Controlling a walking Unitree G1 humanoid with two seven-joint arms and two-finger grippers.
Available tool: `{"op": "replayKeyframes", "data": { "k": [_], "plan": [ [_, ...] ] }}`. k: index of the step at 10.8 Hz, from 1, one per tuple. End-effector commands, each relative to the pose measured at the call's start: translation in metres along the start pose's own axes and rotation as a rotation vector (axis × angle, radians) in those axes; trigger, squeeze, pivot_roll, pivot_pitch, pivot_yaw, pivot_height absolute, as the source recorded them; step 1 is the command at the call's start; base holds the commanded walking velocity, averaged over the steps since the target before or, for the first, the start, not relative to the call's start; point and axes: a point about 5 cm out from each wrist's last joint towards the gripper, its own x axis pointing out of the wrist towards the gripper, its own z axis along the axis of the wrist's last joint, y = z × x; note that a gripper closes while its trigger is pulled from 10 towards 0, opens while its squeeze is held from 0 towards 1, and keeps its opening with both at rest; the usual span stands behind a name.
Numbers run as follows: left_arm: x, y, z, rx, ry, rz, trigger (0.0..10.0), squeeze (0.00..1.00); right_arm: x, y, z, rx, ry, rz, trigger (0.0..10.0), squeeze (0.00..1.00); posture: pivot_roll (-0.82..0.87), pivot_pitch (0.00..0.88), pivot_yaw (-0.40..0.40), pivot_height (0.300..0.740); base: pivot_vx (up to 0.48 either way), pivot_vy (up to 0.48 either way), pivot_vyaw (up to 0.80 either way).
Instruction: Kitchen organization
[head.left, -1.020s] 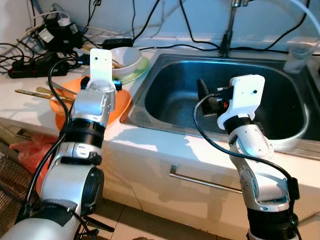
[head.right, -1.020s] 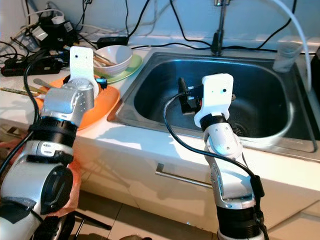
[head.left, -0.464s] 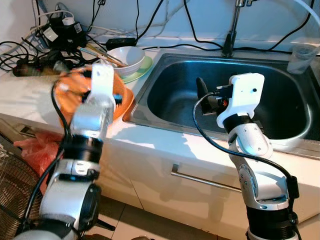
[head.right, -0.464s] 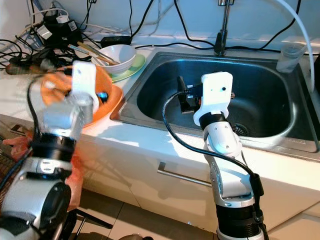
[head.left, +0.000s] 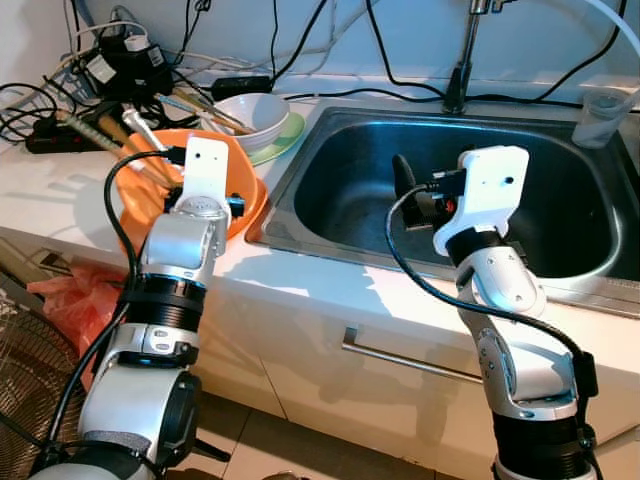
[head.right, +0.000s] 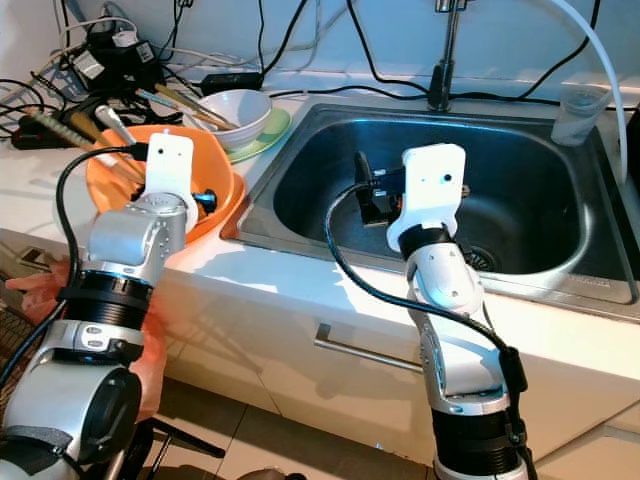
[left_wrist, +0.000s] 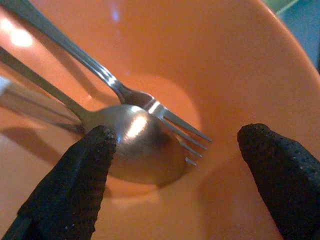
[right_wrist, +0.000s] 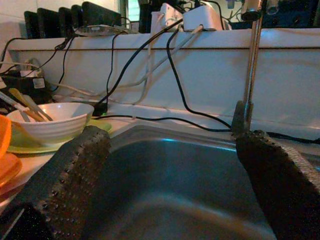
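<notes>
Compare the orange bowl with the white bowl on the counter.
The orange bowl is tilted, with a spoon and fork inside; the white bowl stands upright on a green plate. The left gripper is open over the orange bowl; the white bowl stands apart from it. Both hold utensils.

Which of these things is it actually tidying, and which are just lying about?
In the job:
orange bowl
spoon and fork inside it
left tool, open over them

Lying about:
white bowl on green plate
power strip and cables
clear cup
sink
</notes>
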Motion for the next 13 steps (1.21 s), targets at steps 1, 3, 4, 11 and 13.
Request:
{"op": "replayKeyframes", "data": {
  "k": [1, 3, 4, 11, 13],
  "plan": [
    [0.001, 0.006, 0.003, 0.002, 0.003, 0.013, 10.0, 0.0, 0.002, 0.004, 0.003, -0.001, -0.014, 0.013, 10.0, 0.0, 0.0, 0.0, 0.116, 0.74, 0.0, 0.0, 0.0],
    [0.001, 0.013, 0.016, -0.034, -0.032, 0.044, 10.0, 0.0, 0.003, 0.003, 0.003, -0.004, -0.016, 0.008, 10.0, 0.0, 0.0, 0.0, 0.115, 0.74, 0.0, 0.0, 0.0],
    [0.0, 0.015, 0.02, -0.049, -0.043, 0.056, 10.0, 0.0, 0.003, 0.002, 0.003, -0.005, -0.018, 0.008, 10.0, 0.0, 0.0, 0.0, 0.115, 0.74, 0.0, 0.0, 0.0],
    [-0.017, 0.001, 0.034, -0.006, -0.147, -0.07, 10.0, 0.0, 0.004, 0.002, 0.004, -0.003, -0.022, 0.007, 10.0, 0.0, 0.01, 0.0, 0.106, 0.74, 0.0, 0.0, 0.0],
    [-0.025, 0.003, 0.04, -0.062, -0.189, -0.242, 10.0, 0.0, 0.005, 0.002, 0.004, -0.003, -0.025, 0.007, 10.0, 0.0, 0.02, 0.0, 0.106, 0.74, 0.0, 0.0, 0.0]
  ]
}}
